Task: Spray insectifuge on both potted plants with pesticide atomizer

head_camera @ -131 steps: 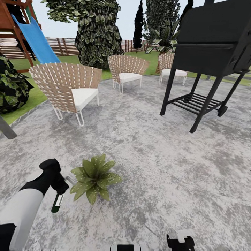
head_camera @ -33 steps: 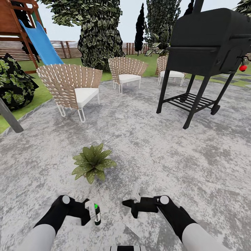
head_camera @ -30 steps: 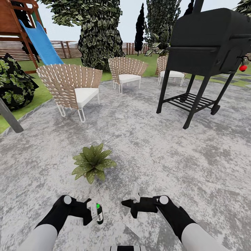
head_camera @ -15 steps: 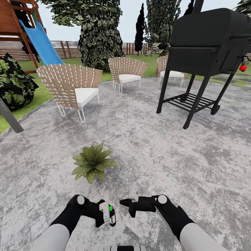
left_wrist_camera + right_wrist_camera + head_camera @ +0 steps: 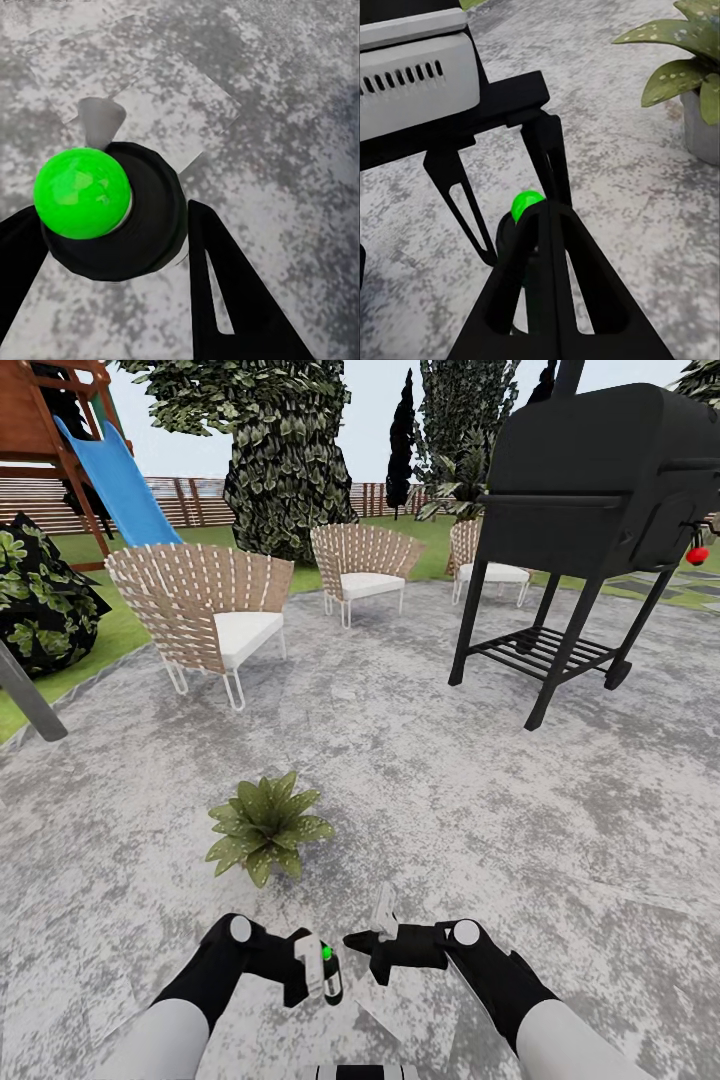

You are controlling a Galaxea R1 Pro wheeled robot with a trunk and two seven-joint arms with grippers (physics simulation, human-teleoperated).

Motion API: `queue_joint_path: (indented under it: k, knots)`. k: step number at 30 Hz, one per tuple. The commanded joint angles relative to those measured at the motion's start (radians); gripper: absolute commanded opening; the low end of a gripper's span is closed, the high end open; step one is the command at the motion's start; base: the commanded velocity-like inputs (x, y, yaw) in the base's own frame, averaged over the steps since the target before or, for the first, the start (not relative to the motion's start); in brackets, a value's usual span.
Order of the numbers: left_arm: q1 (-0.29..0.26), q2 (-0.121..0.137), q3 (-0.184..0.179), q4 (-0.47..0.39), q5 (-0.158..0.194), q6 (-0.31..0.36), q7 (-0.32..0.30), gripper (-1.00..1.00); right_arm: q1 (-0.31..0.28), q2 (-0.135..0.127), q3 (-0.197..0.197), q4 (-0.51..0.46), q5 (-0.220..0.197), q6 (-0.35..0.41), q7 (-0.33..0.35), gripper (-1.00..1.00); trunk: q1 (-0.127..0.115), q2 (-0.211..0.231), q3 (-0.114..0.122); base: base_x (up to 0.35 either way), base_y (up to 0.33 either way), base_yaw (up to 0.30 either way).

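Note:
In the head view my left gripper (image 5: 316,974) is shut on the pesticide atomizer (image 5: 330,976), a dark bottle with a white label and a green dot on top, held low over the grey paving. The left wrist view looks down on its green-tipped top (image 5: 79,192), black fingers (image 5: 225,292) on either side. My right gripper (image 5: 352,939) is shut and empty, a hand's width right of the bottle and pointing at it. In the right wrist view its tips (image 5: 551,214) meet in front of the atomizer (image 5: 528,204). One potted plant (image 5: 265,828) sits just ahead; the second is out of view.
A black grill (image 5: 590,490) stands ahead right on the paving (image 5: 450,800). Wicker chairs (image 5: 200,610) (image 5: 362,560) sit ahead left and centre. A blue slide (image 5: 115,470), dark bush (image 5: 40,600) and grey pole (image 5: 25,700) line the left. The plant's grey pot (image 5: 701,127) shows in the right wrist view.
My left gripper has carried the atomizer rightward, close to the right gripper's tips. The right gripper has barely moved. Since the oldest frame the view has pulled back from the plant.

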Motion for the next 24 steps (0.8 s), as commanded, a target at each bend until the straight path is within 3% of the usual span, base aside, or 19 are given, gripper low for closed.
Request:
queue_joint_path:
  k: [1, 6, 10, 12, 24]
  knots:
    - [-0.001, -0.003, 0.008, -0.001, -0.010, -0.010, -0.003, -1.00, 0.000, 0.000, -0.001, -0.001, 0.009, -0.006, 0.000, -1.00, 0.000, 0.000, -0.001, 0.000, 0.000, 0.000]
    - [-0.003, -0.006, 0.008, -0.002, -0.010, -0.011, -0.004, -1.00, 0.000, -0.001, -0.001, 0.000, 0.010, -0.006, 0.000, -1.00, 0.000, 0.000, -0.001, 0.000, 0.000, 0.000]
    - [-0.004, -0.005, 0.007, -0.002, -0.010, -0.013, -0.006, -1.00, 0.000, -0.001, -0.003, 0.000, 0.082, -0.005, 0.000, -1.00, 0.000, 0.000, -0.001, 0.000, 0.000, 0.000]
    - [-0.004, -0.005, 0.007, -0.002, -0.010, -0.014, -0.006, -1.00, 0.000, -0.001, -0.004, 0.000, 0.095, -0.004, 0.000, -1.00, 0.000, 0.000, -0.001, 0.000, 0.000, 0.000]
    - [-0.001, -0.006, 0.007, 0.002, -0.011, -0.015, -0.008, -1.00, 0.000, -0.001, -0.005, 0.001, 0.100, -0.004, 0.000, -1.00, 0.000, 0.000, -0.001, 0.000, 0.000, 0.000]
